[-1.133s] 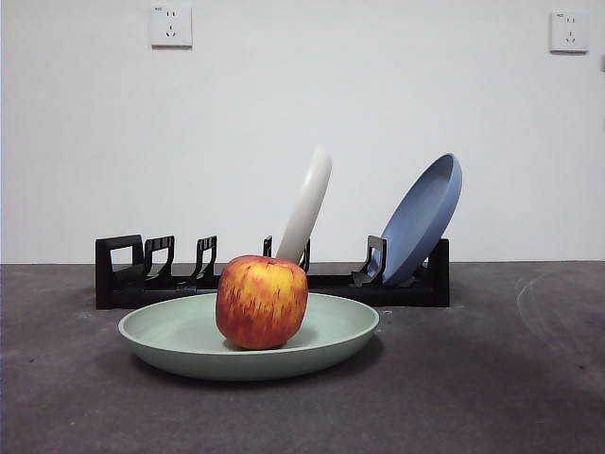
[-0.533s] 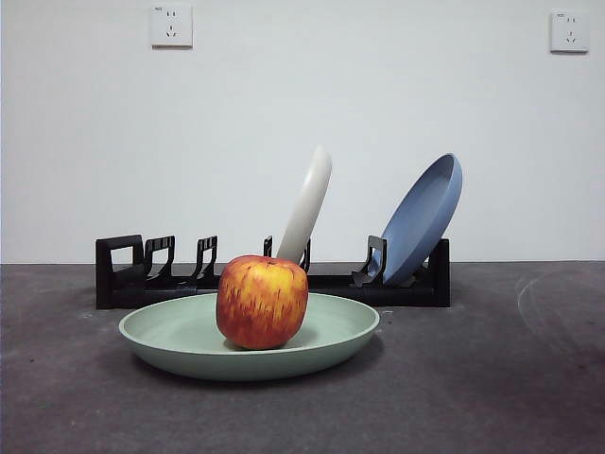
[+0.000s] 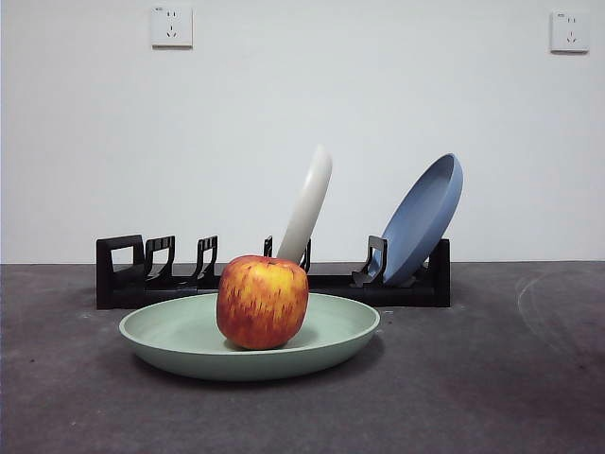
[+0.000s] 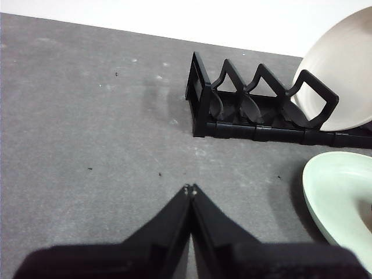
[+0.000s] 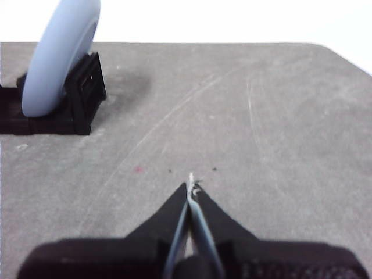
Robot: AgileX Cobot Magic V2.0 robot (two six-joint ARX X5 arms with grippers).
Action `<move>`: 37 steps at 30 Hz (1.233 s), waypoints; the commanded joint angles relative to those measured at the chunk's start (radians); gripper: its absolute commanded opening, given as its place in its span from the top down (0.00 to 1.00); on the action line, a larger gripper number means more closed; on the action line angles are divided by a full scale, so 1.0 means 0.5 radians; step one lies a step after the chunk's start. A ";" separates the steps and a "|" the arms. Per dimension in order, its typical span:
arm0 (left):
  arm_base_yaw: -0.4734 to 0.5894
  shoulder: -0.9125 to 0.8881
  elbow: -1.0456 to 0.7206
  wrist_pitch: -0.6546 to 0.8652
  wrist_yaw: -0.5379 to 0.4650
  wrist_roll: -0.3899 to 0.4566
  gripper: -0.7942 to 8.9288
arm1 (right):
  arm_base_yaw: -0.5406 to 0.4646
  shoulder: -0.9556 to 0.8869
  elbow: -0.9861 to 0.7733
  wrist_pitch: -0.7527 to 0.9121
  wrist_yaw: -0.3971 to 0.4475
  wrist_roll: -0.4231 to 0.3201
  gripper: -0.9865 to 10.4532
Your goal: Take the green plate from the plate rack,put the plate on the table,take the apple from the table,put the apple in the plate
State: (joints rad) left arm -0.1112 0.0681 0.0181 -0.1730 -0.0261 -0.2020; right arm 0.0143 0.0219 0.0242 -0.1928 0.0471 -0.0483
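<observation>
Apple (image 3: 262, 302) sits in the green plate (image 3: 170, 333), upright, a little right of the plate's middle, red streaks over yellow-orange skin facing the front camera. Green plate lies flat on the table (image 3: 492, 378), on the near side of the plate rack (image 3: 120, 270); from the low front view the plate's far rim overlaps the rack's base, and whether they touch cannot be told. Rack runs left to right across the table; its left slots stand empty, squared loop end at far left. Cream-white plate (image 3: 309, 203) stands in a middle slot, leaning right. Blue plate (image 3: 425, 216) stands in the slot at the right end, also leaning right, concave face toward the left. Two wall sockets (image 3: 171, 26) show high on the white wall behind. No arm appears in the front view. Left gripper (image 4: 190, 190) hangs over bare table to the left of the rack and the green plate, well apart from both; its two black jaws are pressed together tip to tip, nothing between them. Its wrist view shows the rack's loop end, the cream-white plate's face and a slice of the green plate's rim. Right gripper (image 5: 191, 186) hangs over bare, scuffed table to the right of the rack's blue-plate end, well apart from it; jaws likewise closed together on nothing.
</observation>
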 commanded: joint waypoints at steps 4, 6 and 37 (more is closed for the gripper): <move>0.006 0.001 -0.011 0.012 0.006 0.026 0.92 | -0.004 -0.028 -0.020 0.002 -0.030 -0.005 0.91; 0.006 0.001 -0.011 0.011 0.006 0.026 0.92 | -0.004 -0.028 -0.020 0.002 -0.028 -0.004 0.91; 0.006 0.001 -0.011 0.011 0.006 0.026 0.92 | -0.004 -0.026 -0.018 0.012 -0.027 0.043 0.91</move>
State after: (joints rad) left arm -0.1112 0.0681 0.0181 -0.1726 -0.0261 -0.2016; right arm 0.0135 0.0113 0.0242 -0.1932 0.0341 -0.0376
